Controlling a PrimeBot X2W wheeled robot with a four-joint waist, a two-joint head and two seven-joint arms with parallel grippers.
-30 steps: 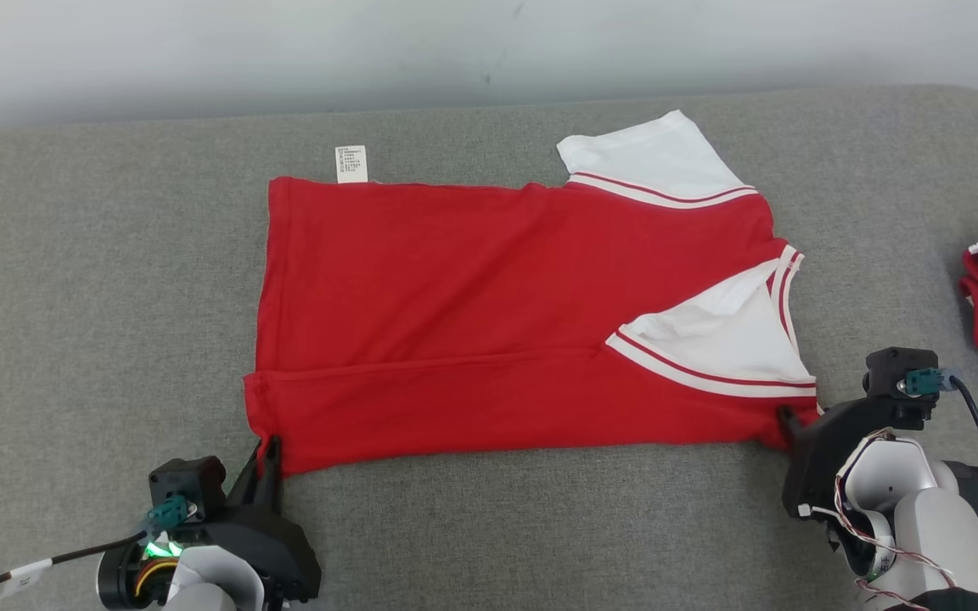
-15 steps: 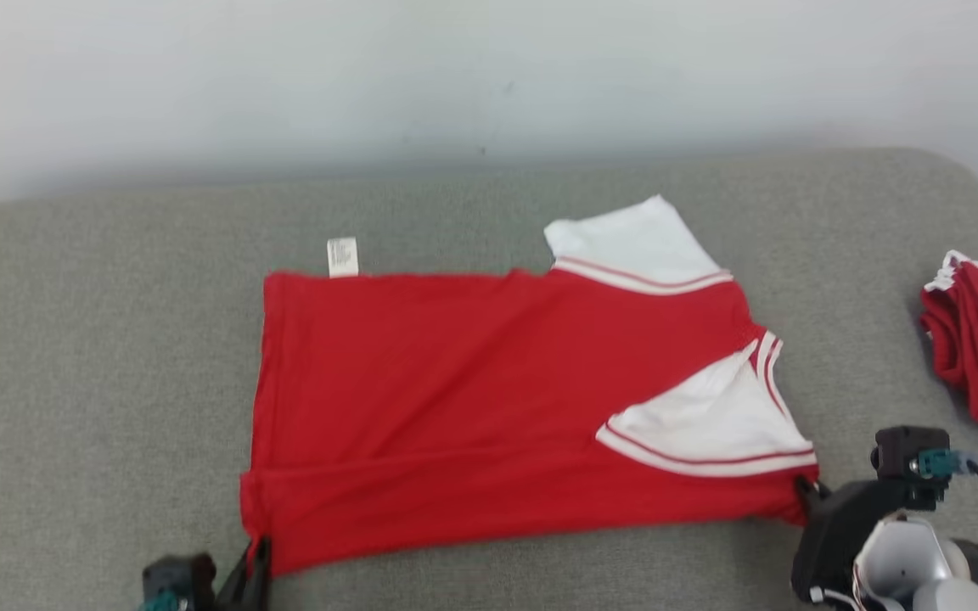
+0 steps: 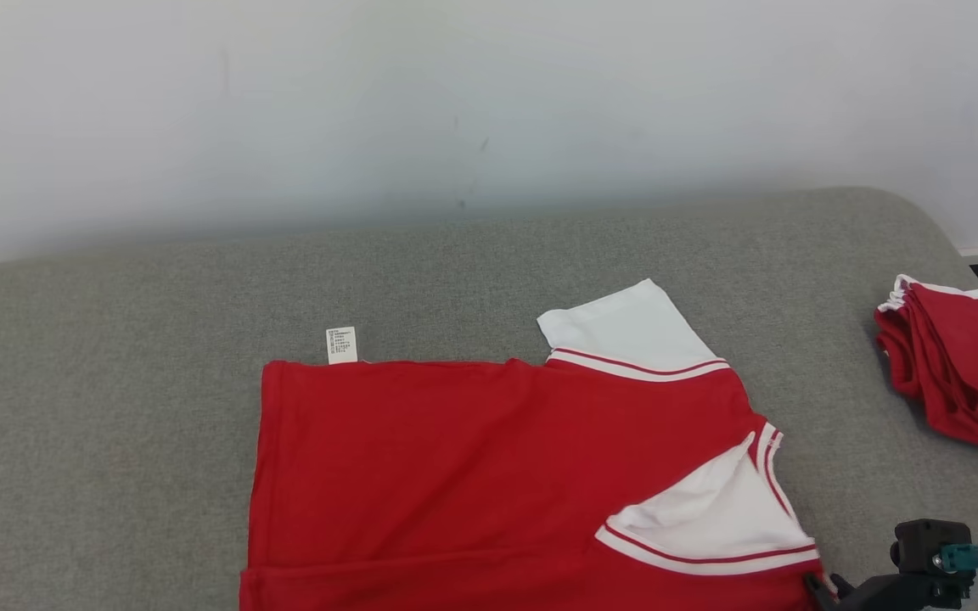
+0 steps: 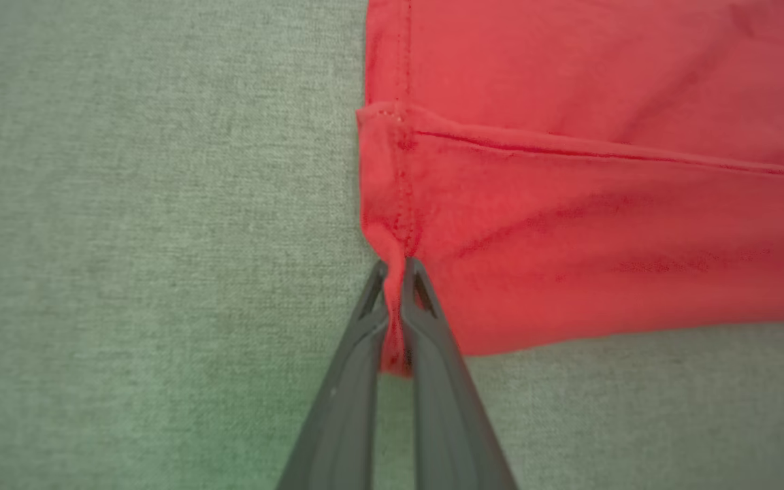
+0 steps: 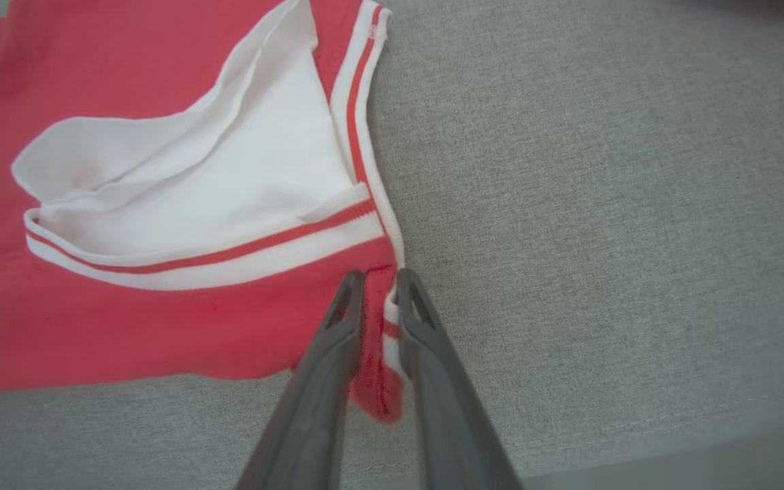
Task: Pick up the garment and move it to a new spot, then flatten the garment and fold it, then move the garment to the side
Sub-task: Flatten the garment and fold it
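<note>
Red knit garment [image 3: 455, 475] — flat, rectangular — on coarse grey fabric [image 3: 115, 407].

- Left claw [image 4: 395, 264]: its 2 dark fingers [image 4: 354, 361] rise from the bottom edge of the left wrist view. The tips are pressed together, pinching a hem corner of the garment [image 4: 603, 238], and a bit of red cloth shows between them below the tips.
- Right claw [image 5: 378, 275]: its 2 fingers [image 5: 320, 388] run nearly parallel with a narrow gap, closed on the garment's striped edge.
- In the head view the right claw sits at the lower right corner, 1 dark fingertip at the garment's corner, with its black wrist block [image 3: 922, 543] behind it.
</note>
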